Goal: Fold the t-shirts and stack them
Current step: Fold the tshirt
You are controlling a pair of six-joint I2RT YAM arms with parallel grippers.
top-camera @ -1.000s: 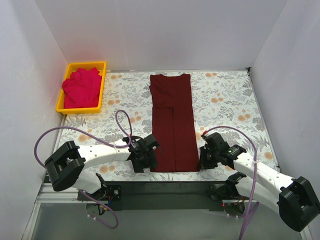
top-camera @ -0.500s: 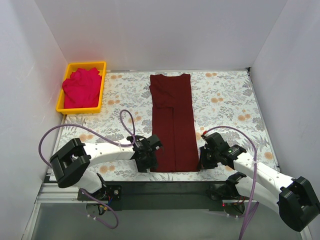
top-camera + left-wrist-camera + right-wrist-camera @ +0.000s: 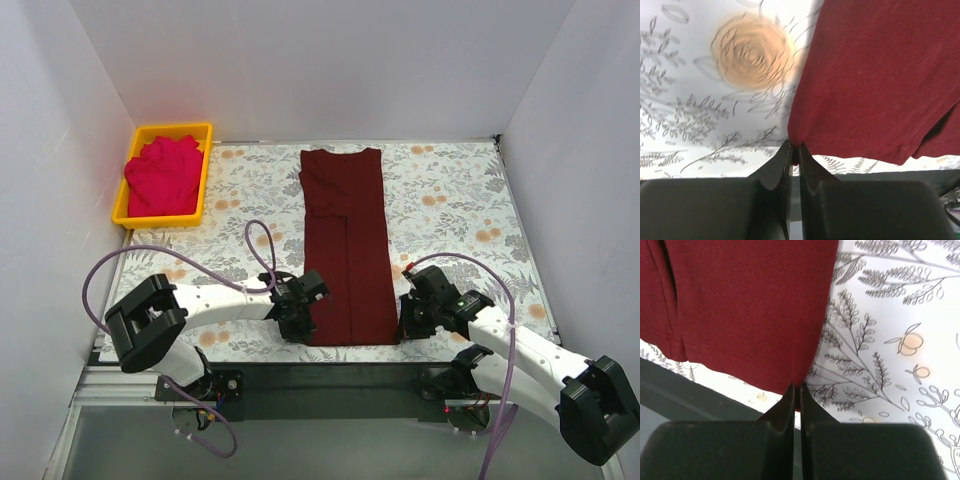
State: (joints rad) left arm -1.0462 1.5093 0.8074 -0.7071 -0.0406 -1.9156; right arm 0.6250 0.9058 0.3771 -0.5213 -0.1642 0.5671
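Maroon t-shirt (image 3: pixel 345 250), folded lengthwise; left fingers (image 3: pixel 774 175) and right fingers (image 3: pixel 783 407) pinch its near corners.

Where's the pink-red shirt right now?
In the top view, the pink-red shirt lies bunched in the yellow bin at the far left corner of the table, left of the maroon shirt laid down its middle.

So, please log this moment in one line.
left hand, right hand: shut on corners of dark maroon cotton t-shirt | pinkish-red t-shirt: in yellow plastic bin
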